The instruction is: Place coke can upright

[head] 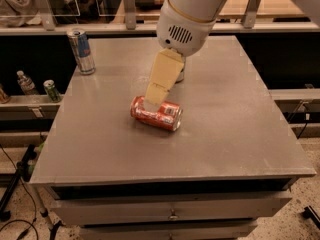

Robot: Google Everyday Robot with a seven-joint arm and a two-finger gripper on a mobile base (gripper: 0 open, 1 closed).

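The coke can (159,115), red-orange with white markings, lies on its side near the middle of the grey table (240,124), its silver end facing right. My gripper (156,93) hangs from the white arm (187,19) and reaches down to the can's upper left part, its pale yellow fingers (162,76) right above and overlapping the can. The white-and-green can is almost wholly hidden behind the gripper; only a sliver (180,76) shows.
A slim blue-and-silver can (81,51) stands upright at the table's far left corner. A lower shelf at left holds a small bottle (25,83) and a green can (51,90). Drawers (172,214) sit below the front edge.
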